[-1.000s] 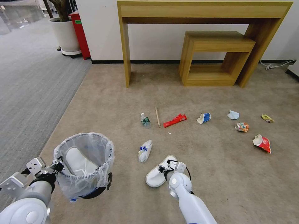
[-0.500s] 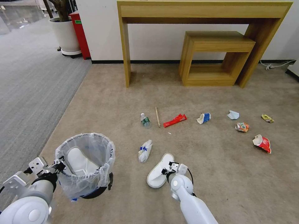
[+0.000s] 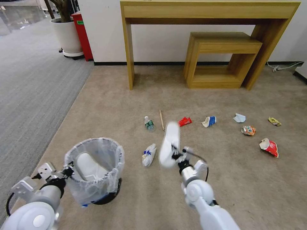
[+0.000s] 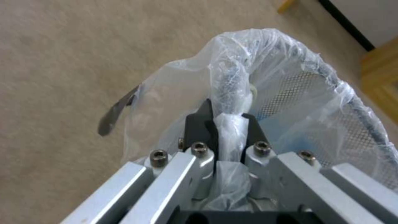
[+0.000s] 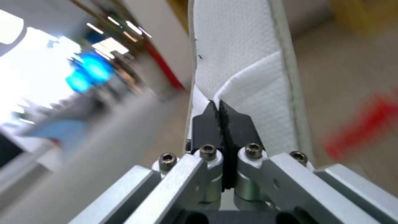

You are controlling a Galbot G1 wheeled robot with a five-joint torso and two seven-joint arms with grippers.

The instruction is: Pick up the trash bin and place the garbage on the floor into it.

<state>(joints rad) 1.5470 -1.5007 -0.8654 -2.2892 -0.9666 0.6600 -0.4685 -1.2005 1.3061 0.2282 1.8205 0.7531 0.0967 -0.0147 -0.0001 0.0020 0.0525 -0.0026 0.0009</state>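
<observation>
The trash bin, black with a crinkled plastic liner, hangs from my left gripper, which is shut on its bag-covered rim. A white slipper lies inside it. My right gripper is shut on the strap of a second white slipper, held upright above the floor; the right wrist view shows that slipper pinched at the strap. More garbage lies beyond: a crumpled white plastic bag, a small bottle, a wooden stick, a red wrapper and a blue-white cup.
A crushed can, a red-white cup, a yellow wrapper and a pale scrap lie at the right. A wooden desk with a nested table stands against the wall. Grey striped carpet, a planter and a red bin are at the left.
My right gripper has lifted the second slipper off the floor, swinging it up and forward. The left gripper and the bin have shifted slightly to the right.
</observation>
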